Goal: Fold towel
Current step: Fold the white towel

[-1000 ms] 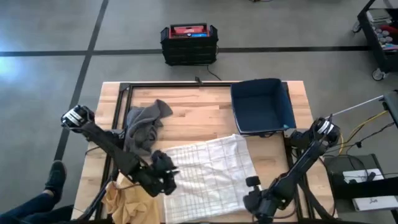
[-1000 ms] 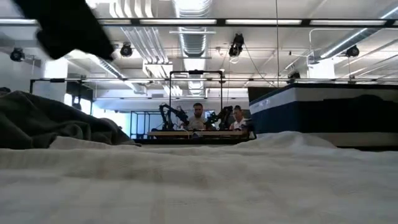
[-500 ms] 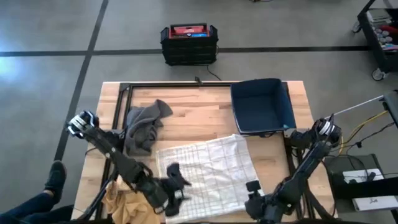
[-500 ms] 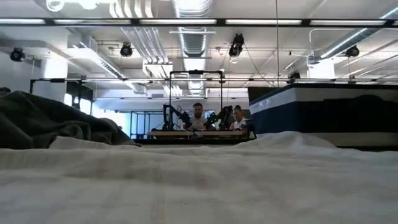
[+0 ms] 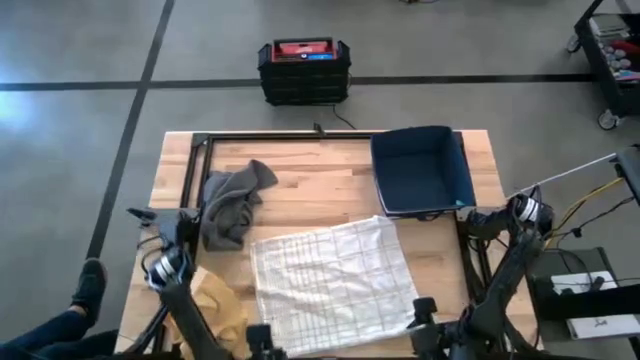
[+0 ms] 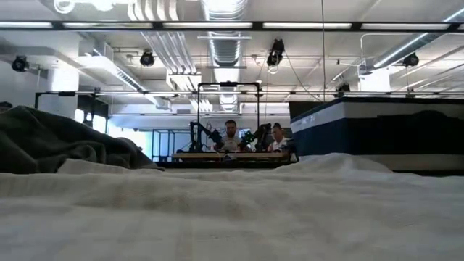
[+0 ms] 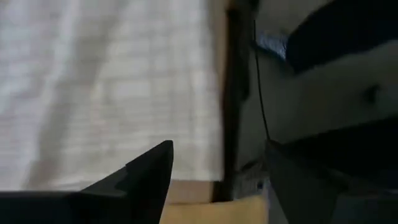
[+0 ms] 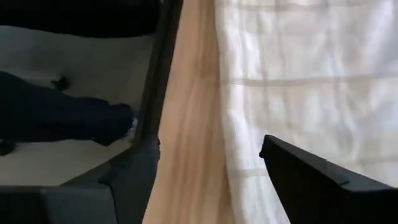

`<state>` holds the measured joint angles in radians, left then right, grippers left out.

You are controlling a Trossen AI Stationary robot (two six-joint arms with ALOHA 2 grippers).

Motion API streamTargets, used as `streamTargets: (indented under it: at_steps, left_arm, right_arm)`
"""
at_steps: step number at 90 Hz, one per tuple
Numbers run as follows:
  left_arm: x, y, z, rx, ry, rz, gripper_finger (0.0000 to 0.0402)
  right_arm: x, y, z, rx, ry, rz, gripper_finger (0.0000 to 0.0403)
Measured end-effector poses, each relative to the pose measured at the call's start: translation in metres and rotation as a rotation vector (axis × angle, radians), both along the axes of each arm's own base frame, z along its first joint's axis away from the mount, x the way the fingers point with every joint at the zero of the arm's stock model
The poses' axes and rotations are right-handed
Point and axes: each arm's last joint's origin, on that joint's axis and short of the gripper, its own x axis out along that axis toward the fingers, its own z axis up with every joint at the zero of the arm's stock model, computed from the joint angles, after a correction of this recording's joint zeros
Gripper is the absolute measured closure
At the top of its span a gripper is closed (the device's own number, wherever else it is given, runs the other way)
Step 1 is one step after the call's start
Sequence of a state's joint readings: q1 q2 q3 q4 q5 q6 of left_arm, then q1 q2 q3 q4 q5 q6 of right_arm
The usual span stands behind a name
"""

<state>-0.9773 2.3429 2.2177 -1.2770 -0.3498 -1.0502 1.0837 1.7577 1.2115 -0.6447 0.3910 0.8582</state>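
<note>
both pincers sit at the table's near edge with fingers spread and nothing between them: the left gripper (image 7: 214, 180) over the towel's near edge, the right gripper (image 8: 208, 174) above the bare wood just beside the white checked towel (image 5: 335, 275), which lies flat, unfolded, mid-table. beyond it, a grey cloth (image 5: 230, 200) heaped by the left arm, a blue bin (image 5: 422, 170) far right, a tan cloth (image 5: 215, 310) at the near left

No readable text, label, brand, number or sign anywhere, red-topped case (image 5: 304, 70) at 12 o'clock beyond the table too small to read
</note>
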Motion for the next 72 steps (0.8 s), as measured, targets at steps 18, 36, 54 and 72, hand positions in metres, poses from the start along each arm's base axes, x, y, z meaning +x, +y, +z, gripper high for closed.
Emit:
streamTargets:
  at_steps: [18, 36, 54, 72]
  left_arm:
    - [0.008, -0.011, -0.031, 0.048, 0.029, -0.009, 0.0183]
    - [0.018, -0.001, -0.053, 0.113, 0.069, 0.015, 0.0184]
    - [0.017, 0.002, -0.074, 0.119, 0.079, 0.017, 0.0193]
    - [0.015, 0.004, -0.082, 0.117, 0.077, 0.048, 0.021]
  right_arm:
    - [0.002, 0.002, -0.016, -0.056, 0.006, -0.005, 0.0154]
    - [0.001, 0.005, -0.034, -0.106, 0.018, -0.01, 0.0164]
    - [0.001, 0.006, -0.04, -0.123, 0.023, -0.007, 0.0173]
    - [-0.002, 0.005, -0.046, -0.162, 0.027, 0.018, 0.018]
